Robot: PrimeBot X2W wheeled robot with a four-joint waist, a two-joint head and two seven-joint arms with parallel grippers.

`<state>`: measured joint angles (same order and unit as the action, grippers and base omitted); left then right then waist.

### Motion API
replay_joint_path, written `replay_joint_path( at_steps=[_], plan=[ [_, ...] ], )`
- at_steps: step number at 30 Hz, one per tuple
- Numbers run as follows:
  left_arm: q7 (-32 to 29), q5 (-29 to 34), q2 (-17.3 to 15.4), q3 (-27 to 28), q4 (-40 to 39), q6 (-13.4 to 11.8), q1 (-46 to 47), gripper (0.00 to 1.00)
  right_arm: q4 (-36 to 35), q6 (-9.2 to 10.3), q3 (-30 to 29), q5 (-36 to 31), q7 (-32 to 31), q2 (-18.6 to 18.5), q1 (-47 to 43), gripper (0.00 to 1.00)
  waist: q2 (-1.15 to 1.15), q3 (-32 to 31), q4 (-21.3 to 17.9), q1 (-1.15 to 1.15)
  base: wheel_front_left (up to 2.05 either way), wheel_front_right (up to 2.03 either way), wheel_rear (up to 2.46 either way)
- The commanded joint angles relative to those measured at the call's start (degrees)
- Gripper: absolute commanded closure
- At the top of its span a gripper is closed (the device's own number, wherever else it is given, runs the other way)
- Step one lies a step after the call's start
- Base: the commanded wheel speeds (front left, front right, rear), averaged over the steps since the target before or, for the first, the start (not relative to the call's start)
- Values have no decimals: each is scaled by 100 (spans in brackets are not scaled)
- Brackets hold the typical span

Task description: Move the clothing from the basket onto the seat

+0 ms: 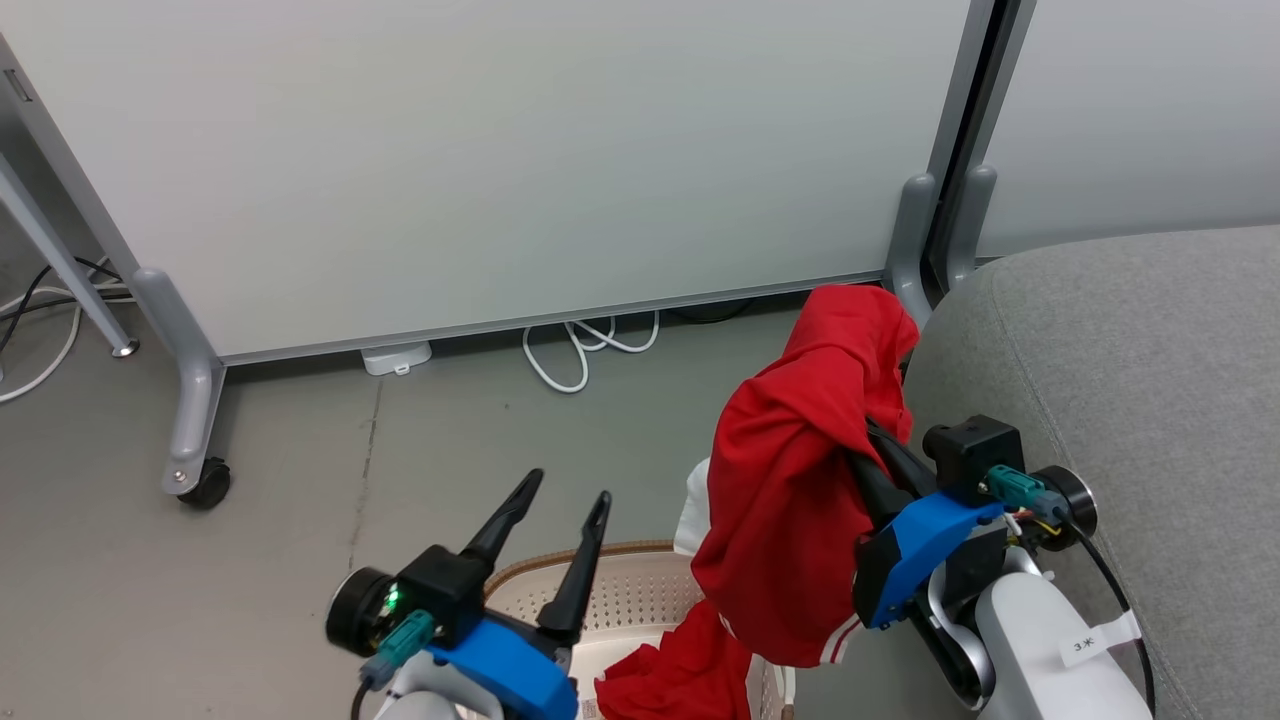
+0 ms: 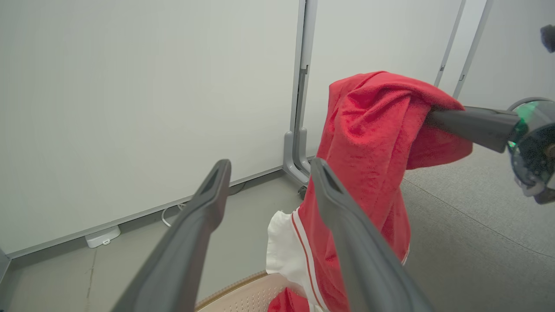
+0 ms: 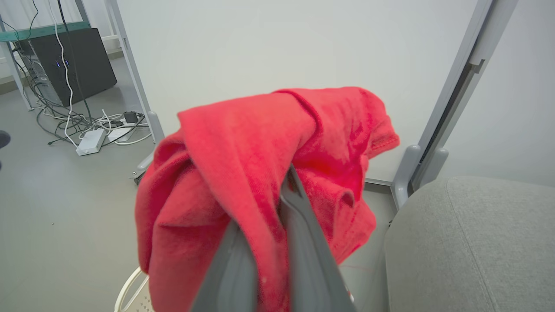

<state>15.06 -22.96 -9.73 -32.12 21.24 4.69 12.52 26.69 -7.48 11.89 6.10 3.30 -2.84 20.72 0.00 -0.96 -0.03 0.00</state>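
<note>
Grey flooring (image 1: pixel 300 520) and white partition panels (image 1: pixel 500 150) on castors back the scene, with white cables (image 1: pixel 585 350) looped along the foot of the panels. At the lower edge of the head view sits the cream basket (image 1: pixel 640 590), with its perforated wall and brown woven-look rim. The left tool (image 1: pixel 568 487) hangs over the basket's near side with its two dark fingers spread wide and nothing between them. The right tool (image 1: pixel 880 455) is clamped on a red garment (image 1: pixel 790 500), which is raised above the basket and draped over the fingers so that their tips are buried in the cloth. The garment hangs in heavy folds, and its white-striped hem reaches down to the basket's right rim. White fabric (image 1: pixel 695 510) shows just beside it over the basket's far rim; that piece is lifted with it. More red fabric (image 1: pixel 670 685) lies inside the basket. The grey upholstered seat (image 1: pixel 1130 370) fills the right of the head view, and its rounded corner stands just beside the raised garment, with no clothing on the part of it that shows.
</note>
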Motion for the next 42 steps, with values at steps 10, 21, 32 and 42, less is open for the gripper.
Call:
replay_joint_path(
  at_steps=[10, 21, 32, 42],
  plan=[
    [16, 516, 267, 853, -126, 186, -537, 0, -148, -3, -136, -53, -20, -18, -161, 100, 0, 33, 29, 0, 0, 0, 0],
    [16, 760, 443, 1045, -69, 283, -610, 0, -155, -2, -124, -17, -34, -17, -183, 100, 0, 62, -139, 0, 0, 0, 0],
    [16, 774, 442, 1030, -144, 292, -570, 0, -165, -3, -111, -36, -21, -15, -190, 100, 0, 136, -848, 0, 0, 0, 0],
    [16, 771, 421, 965, -197, 293, -483, 0, -180, -3, -179, -54, -6, -22, -240, 100, 0, 199, -1739, 0, 0, 0, 0]
  ],
)
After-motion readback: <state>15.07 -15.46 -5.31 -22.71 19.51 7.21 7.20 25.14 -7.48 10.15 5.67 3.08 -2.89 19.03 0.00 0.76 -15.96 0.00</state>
